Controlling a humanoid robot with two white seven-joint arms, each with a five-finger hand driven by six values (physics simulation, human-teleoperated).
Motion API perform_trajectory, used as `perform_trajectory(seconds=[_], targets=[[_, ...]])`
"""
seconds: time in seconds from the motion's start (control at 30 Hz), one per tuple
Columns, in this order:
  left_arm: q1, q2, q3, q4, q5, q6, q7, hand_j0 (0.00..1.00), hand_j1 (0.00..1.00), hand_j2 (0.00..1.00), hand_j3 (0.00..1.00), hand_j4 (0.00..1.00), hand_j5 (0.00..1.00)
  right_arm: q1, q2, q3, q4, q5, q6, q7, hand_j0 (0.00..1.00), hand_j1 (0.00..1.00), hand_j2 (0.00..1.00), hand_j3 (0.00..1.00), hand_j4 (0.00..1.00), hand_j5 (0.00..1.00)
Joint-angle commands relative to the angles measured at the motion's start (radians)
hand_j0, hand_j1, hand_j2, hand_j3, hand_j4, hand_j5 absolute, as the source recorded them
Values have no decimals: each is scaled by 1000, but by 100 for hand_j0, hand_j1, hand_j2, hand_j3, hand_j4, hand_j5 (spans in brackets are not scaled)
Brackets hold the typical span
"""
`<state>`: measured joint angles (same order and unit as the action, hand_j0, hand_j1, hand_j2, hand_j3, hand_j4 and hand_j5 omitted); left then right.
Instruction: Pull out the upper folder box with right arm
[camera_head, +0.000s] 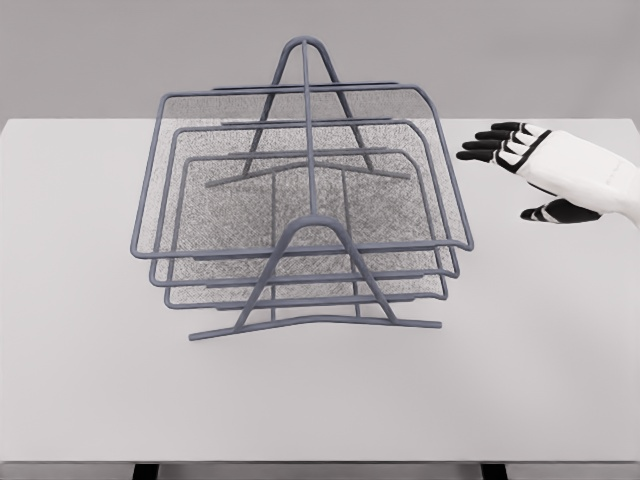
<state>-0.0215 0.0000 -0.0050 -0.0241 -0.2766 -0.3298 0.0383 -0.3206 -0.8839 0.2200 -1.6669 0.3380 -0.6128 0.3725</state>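
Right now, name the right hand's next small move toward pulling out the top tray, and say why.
Probably shift the right hand left toward the upper tray's right rim. The hand hovers open, off to the rack's right, touching nothing, so it must close that gap before gripping.

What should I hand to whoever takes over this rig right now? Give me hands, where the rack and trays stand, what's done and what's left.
Right hand: open, fingers spread, to the right of the rack, touching nothing. Left hand: not in view.
The grey wire rack stands in the middle of the white table, with three mesh trays stacked in it.
The upper tray sits in the frame and looks roughly in line with the two below.
Done: the right hand is near the rack's right side, nothing more.
Left: bring the fingers to the upper tray's rim, grip it, and pull the tray out.
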Motion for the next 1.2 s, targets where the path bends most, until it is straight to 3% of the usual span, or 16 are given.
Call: perform_trajectory(seconds=[0.0,0.07,0.1,0.13,0.17,0.27,0.3,0.4,0.67,0.8,0.97,1.17], targets=[[0,0,0,0,0,0,0,100,100,100,100,100,100,0,-1,-1,1,-2,2,2,100,100,100,100,100,100],[0,0,0,0,0,0,0,100,100,100,100,100,100,-15,5,-2,10,19,2,0,100,100,100,100,100,100],[0,0,0,0,0,0,0,100,100,100,100,100,100,-110,5,16,59,24,2,3,100,100,100,100,100,100],[0,0,0,0,0,0,0,100,100,100,100,100,100,-141,25,22,119,21,2,75,100,100,100,100,100,100],[0,0,0,0,0,0,0,100,100,100,100,100,100,-167,88,24,156,10,2,229,100,100,100,100,100,100],[0,0,0,0,0,0,0,100,100,100,100,100,100,-301,46,231,236,-62,2,226,100,100,100,100,100,100],[0,0,0,0,0,0,0,100,100,100,100,100,100,-308,17,255,234,-83,2,226,100,100,100,100,100,100],[0,0,0,0,0,0,0,100,100,100,100,100,100,-324,19,292,220,-91,2,220,100,100,100,100,100,100],[0,0,0,0,0,0,0,100,100,100,100,100,100,-357,28,294,216,-65,2,31,100,100,100,100,100,100],[0,0,0,0,0,0,0,100,100,100,100,100,100,-336,8,294,107,-40,2,36,100,100,100,100,100,100],[0,0,0,0,0,0,0,100,100,100,100,100,100,-394,3,424,115,19,2,32,100,100,100,100,100,100],[0,0,0,0,0,0,0,100,100,100,100,100,100,-396,3,467,142,90,2,37,100,100,100,100,100,100]])
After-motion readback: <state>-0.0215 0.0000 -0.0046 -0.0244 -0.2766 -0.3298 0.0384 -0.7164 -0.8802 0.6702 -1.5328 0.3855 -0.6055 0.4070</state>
